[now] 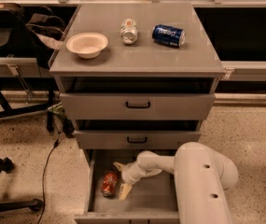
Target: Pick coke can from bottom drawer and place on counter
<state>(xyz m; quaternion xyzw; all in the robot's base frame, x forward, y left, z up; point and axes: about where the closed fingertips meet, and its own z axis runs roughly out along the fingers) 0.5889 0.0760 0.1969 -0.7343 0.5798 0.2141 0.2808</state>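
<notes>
Camera view. We see the gripper (121, 178) low inside the bottom drawer (157, 199), its two pale, tapered fingers (124, 191) spread wide and gripping nothing. Just left of them lies the coke can (109, 183), a small red-orange cylinder with silver ends, on its side on the drawer's plain grey floor. We cannot tell whether a finger touches it. The smooth, rounded white arm (202, 181) reaches in from the lower right. Above are two grey metal drawers (137, 105) with black handles. The counter (137, 57), flat and matte grey, carries a shallow cream bowl (87, 44), a silver can (129, 31) and a blue can (168, 35) lying on its side.
</notes>
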